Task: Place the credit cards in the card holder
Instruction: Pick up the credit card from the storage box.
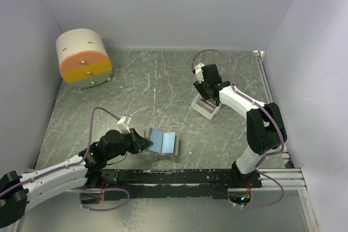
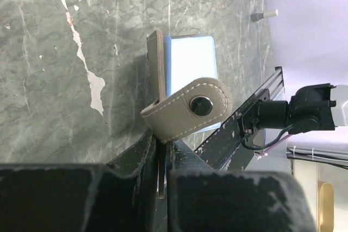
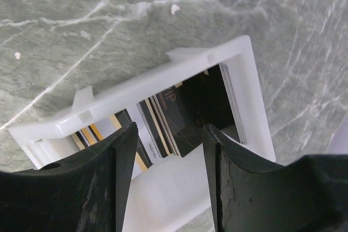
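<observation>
Your right gripper [image 3: 169,131] hangs with its black fingers [image 3: 117,172] spread wide, straddling the thin, glossy plastic credit cards [image 3: 190,115], dark and pale, which stand on edge in the white moulded slotted tray [image 3: 163,77]. The cards lie dead ahead at 12 o'clock from the fingertips. Their edges run roughly 12 to 6, so their faces meet the pads at 9 and 3, while the tray's long axis runs 8 to 2. This arm is much the nearer to them.

In the overhead view, the small taupe-grey stitched card holder [image 1: 163,141], light blue inside, is held open above the scratched grey-green marbled table [image 1: 163,80]. It sits at about 8 o'clock from the tray and well apart from it. Your left gripper [image 2: 162,153] is closed narrow on its taupe cover, just below the rounded snap tab [image 2: 190,107], and appears to prop it up.
</observation>
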Motion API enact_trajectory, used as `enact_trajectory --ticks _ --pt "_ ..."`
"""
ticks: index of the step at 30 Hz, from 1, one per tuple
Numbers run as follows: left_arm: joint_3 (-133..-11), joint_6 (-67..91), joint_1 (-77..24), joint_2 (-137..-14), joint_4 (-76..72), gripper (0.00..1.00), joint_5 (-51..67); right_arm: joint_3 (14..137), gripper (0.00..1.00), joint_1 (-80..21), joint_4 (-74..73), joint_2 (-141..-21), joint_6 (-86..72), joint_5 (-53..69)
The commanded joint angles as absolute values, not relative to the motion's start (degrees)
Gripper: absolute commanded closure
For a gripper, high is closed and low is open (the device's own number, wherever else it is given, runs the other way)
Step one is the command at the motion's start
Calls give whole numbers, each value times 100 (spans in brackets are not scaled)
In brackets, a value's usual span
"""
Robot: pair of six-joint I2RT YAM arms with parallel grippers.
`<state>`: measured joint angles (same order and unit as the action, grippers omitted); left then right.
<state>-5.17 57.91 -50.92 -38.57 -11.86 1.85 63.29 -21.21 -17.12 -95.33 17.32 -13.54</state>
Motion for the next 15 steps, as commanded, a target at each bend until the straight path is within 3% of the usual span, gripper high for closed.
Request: enact_trajectory --ticks 1,15 --pt "-416 5803 -5126 -3868 -1639 92 375 6137 49 -2105 -1166 -9685 2334 -1086" --pt "-274 5905 -5124 -3391 -1437 91 257 5515 50 -2084 -156 -10094 2682 -1544"
